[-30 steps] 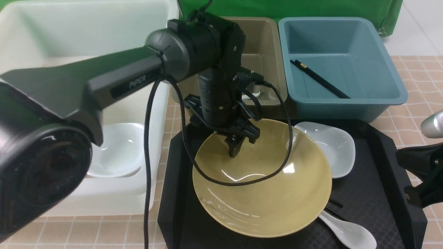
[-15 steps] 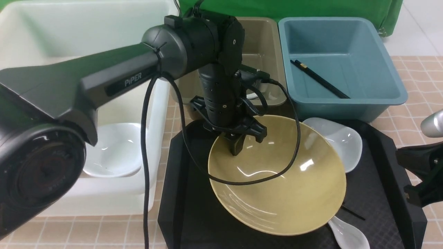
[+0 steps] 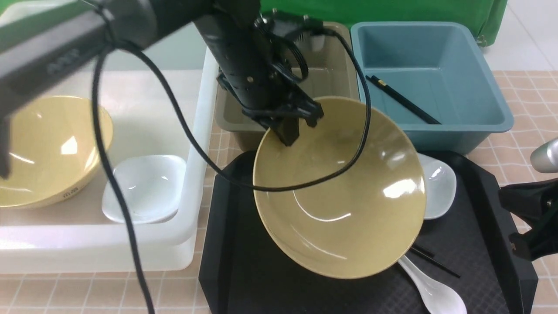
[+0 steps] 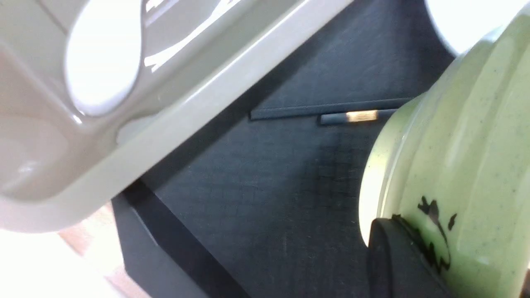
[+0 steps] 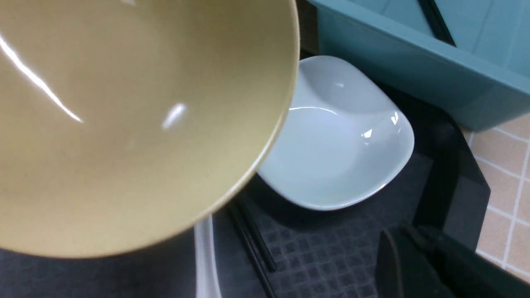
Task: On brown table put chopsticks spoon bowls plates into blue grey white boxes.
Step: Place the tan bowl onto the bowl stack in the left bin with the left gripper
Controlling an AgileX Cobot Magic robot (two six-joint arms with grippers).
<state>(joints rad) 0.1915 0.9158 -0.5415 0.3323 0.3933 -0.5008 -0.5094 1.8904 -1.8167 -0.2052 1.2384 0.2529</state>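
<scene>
Left gripper (image 3: 288, 132) clamps the rim of a large glossy mustard-yellow bowl (image 3: 344, 196); the black mark (image 4: 434, 231) on its underside is illegible. Right gripper (image 3: 525, 224): nearly shut; whether it is starting to open cannot be told.

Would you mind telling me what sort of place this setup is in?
Probably a robot test bench staged for dish sorting, not a real kitchen: green backdrop cloth, a teal sorting box and a tile-patterned table.

Left jaws have clamped the yellow bowl (image 3: 340, 192) and lifted it, tilted, off the tray (image 3: 231, 270).
</scene>
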